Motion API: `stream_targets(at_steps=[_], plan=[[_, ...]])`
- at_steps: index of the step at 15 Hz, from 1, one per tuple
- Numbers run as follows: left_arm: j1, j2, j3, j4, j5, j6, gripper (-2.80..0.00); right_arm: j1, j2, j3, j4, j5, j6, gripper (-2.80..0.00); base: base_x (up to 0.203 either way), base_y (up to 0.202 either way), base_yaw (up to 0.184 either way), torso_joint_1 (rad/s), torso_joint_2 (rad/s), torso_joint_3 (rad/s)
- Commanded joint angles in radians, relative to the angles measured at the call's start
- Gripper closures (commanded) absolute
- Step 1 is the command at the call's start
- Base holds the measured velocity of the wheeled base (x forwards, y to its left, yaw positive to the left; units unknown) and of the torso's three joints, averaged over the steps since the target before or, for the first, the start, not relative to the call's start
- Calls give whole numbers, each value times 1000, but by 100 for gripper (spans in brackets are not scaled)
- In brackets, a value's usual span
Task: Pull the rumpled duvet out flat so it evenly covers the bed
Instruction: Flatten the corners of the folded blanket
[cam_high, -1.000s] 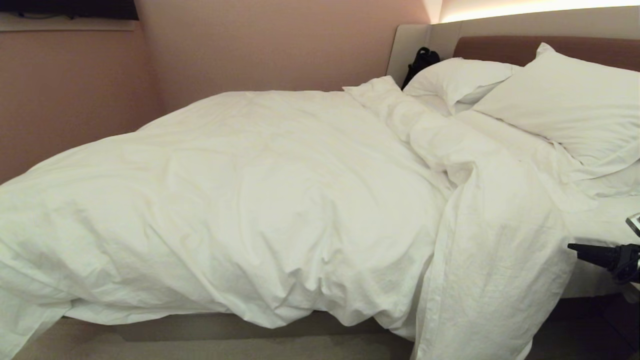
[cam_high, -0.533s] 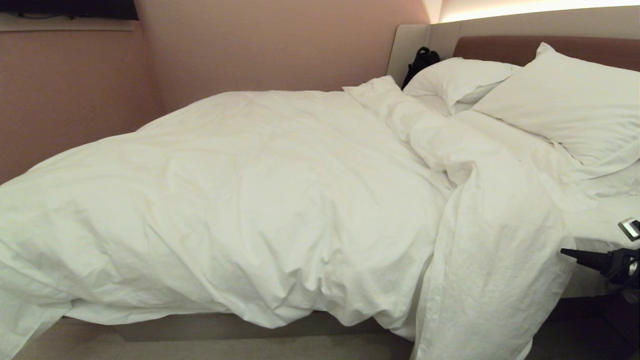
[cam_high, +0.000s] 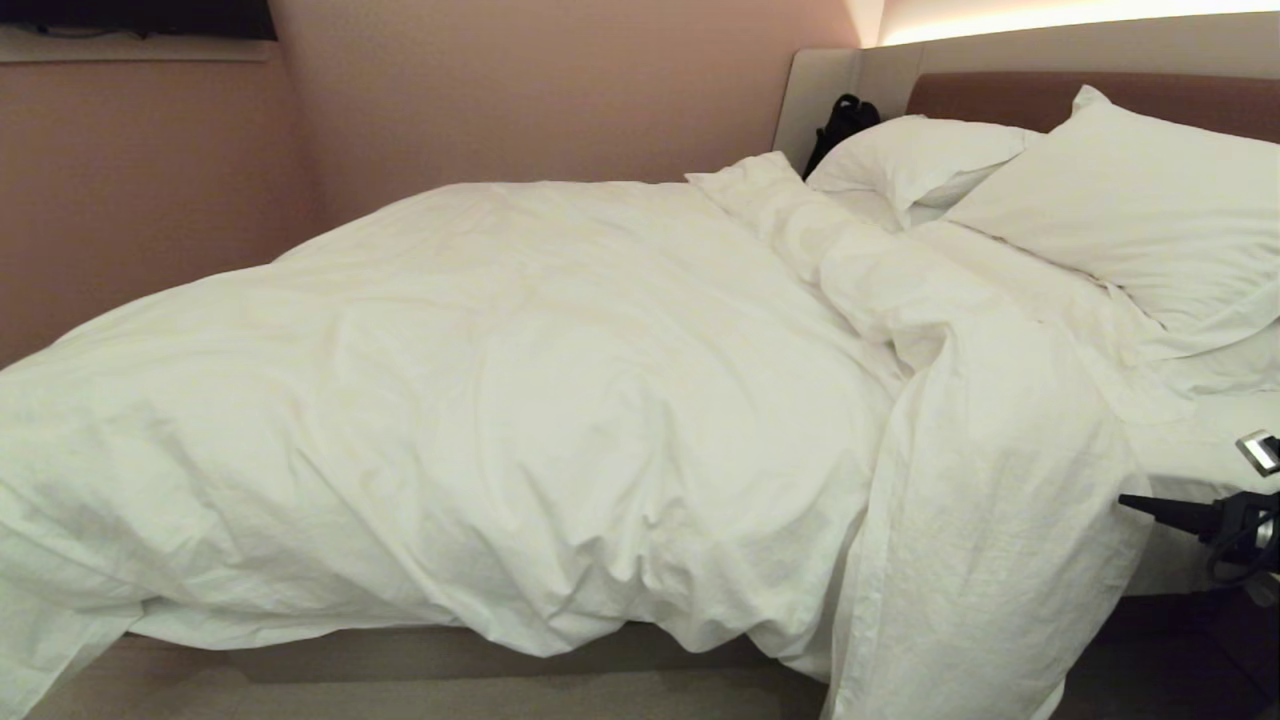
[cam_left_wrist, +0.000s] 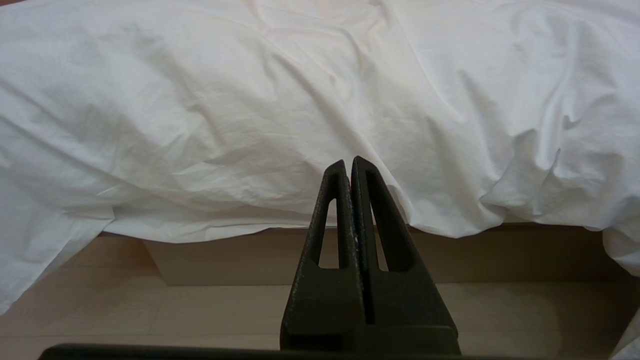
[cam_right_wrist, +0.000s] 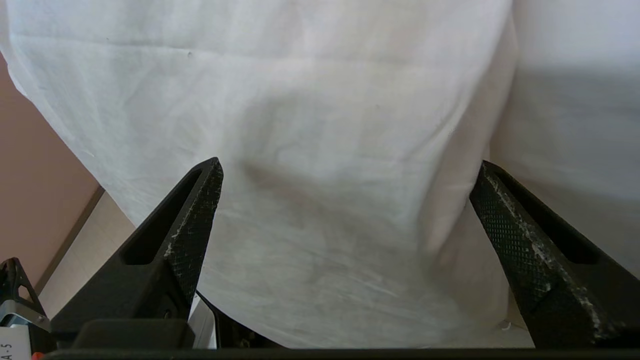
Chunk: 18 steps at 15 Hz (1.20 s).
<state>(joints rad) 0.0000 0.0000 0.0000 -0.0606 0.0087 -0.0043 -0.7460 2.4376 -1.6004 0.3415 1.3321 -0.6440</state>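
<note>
Pink walls (cam_high: 500, 90) enclose the bed (cam_high: 450, 655), on which the duvet (cam_high: 500, 400) is heaped, rumpled, one flap spilling over the bed's near edge toward the floor. Two pillows (cam_high: 1130, 210) are propped beside the duvet at the headboard (cam_high: 1000, 95). Next to the hanging flap, the right gripper (cam_right_wrist: 345, 200) is held spread wide, fabric between its fingers ungripped. Before the duvet's overhang, the left gripper (cam_left_wrist: 348, 167) is pressed together, empty.

Duvet (cam_high: 520, 400): creased matt white cloth. Right gripper (cam_right_wrist: 345, 200): rough black, probably plastic, with scuffed fingers (cam_right_wrist: 520, 240).
</note>
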Motion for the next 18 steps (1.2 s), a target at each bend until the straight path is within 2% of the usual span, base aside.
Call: stream_targets(at_steps=[1,15,18], plan=[[0,0,0,-1,1,0,0,0,-16,1,4,5,-3,-280,0,0,0,0,0,0],[2,0,0,-1,1,0,0,-1,-35,31,-10,9,-5,-280,0,0,0,0,0,0],[0,0,0,-1,1,0,0,0,-33,59,-62,12,-5,-280,0,0,0,0,0,0]])
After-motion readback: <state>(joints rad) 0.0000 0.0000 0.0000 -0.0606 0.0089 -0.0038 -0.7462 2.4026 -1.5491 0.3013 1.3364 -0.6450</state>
